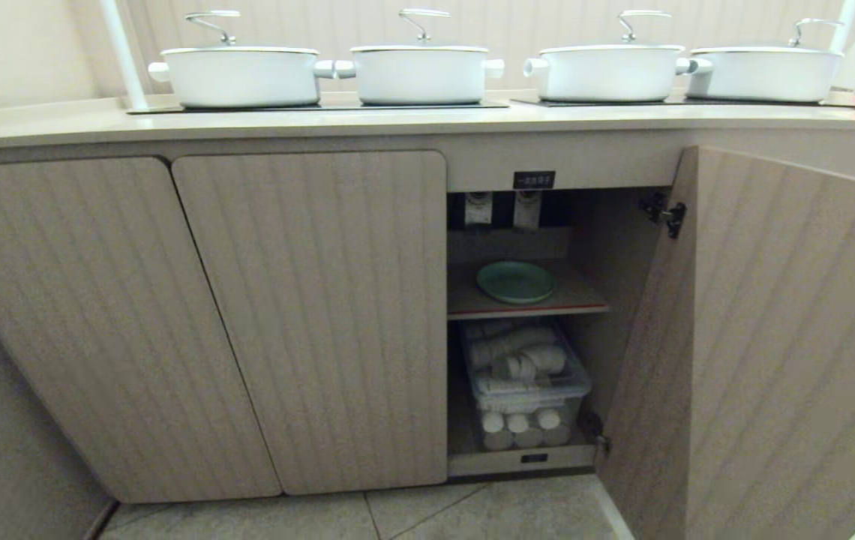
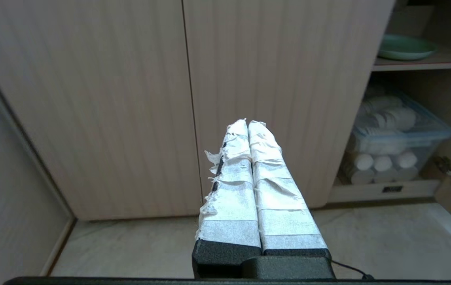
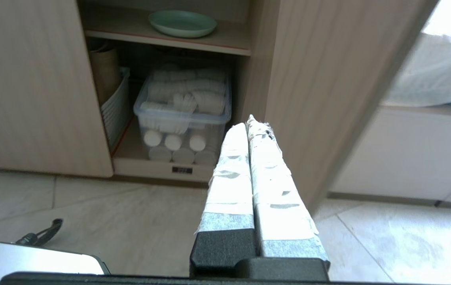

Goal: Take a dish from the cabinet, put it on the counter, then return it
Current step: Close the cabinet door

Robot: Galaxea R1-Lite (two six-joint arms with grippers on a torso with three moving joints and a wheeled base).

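Dish (image 1: 515, 281) flat on the shelf (image 1: 585, 304) of the open cabinet (image 1: 772, 337), rim up.
It is round, so no long axis shows; it lies level above a clear bin (image 1: 529, 386) of white cups. Four white pots (image 1: 420, 71) stand on the counter (image 1: 37, 124). Left gripper (image 2: 248, 123) and right gripper (image 3: 248, 120) hang low before the cabinet, well apart from the dish, jaws closed and empty.

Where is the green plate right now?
The round pale mint-green plate lies on the inner shelf of the open beige wood-grain cabinet, right of centre in the head view, above the clear plastic bin of white cups.
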